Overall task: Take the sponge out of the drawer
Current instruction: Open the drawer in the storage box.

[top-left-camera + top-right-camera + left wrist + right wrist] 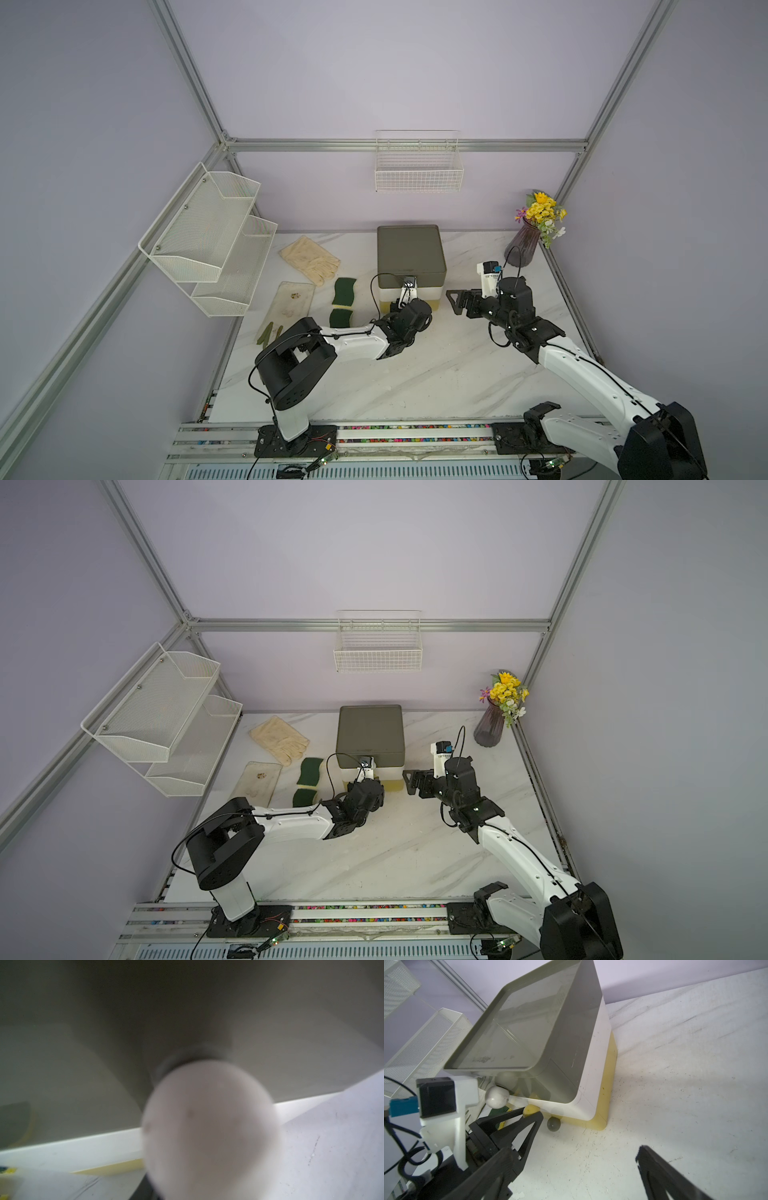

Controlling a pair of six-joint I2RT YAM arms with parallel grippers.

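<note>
The drawer unit has a grey top, a white middle and a yellow bottom drawer, all looking pushed in. The sponge is hidden from every view. My left gripper is at the unit's front. In the right wrist view its dark fingers are closing on a small yellow knob. A blurred white knob fills the left wrist view in front of the grey drawer face. My right gripper hangs open and empty just right of the unit.
Two green scrub pads, a cream glove and a flat white tray lie left of the unit. A purple vase of flowers stands back right. White mesh shelves hang on the left frame and a wire basket on the back wall.
</note>
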